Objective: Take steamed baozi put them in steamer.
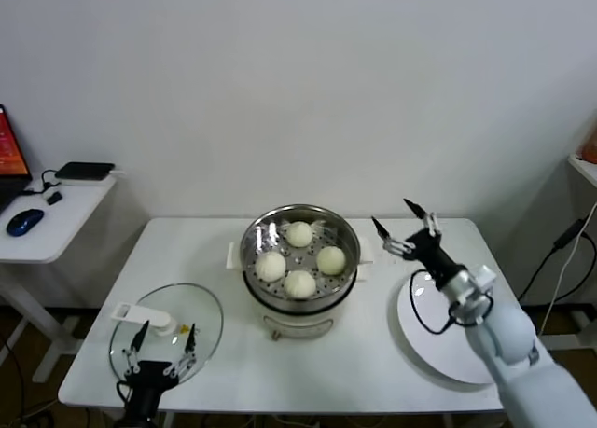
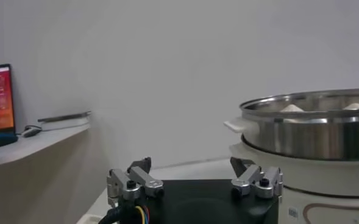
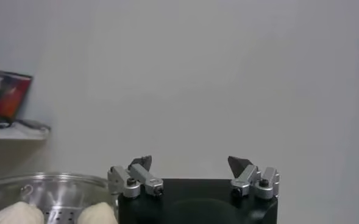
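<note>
Nearest the head camera, the left gripper [image 1: 160, 347] hangs low over the near edge of the round glass lid [image 1: 168, 330], its fingers spread wide and holding nothing. That lid lies flat on the white table [image 1: 308, 381] at the robot's left, with a white handle on top. At the robot's right a flat white plate [image 1: 438, 339] sits bare on the table. Above its far edge the right gripper [image 1: 396, 221] hovers, fingers wide apart and empty, just beside the steamer's [image 1: 300, 302] right side. Mid-table, the steamer's shiny steel pot rests on its white base, and all four steamed baozi [image 1: 299, 234] lie inside on the perforated tray, spaced in a loose ring. Farther left stands a side desk [image 1: 47, 232] with a blue mouse [image 1: 24, 222].
</note>
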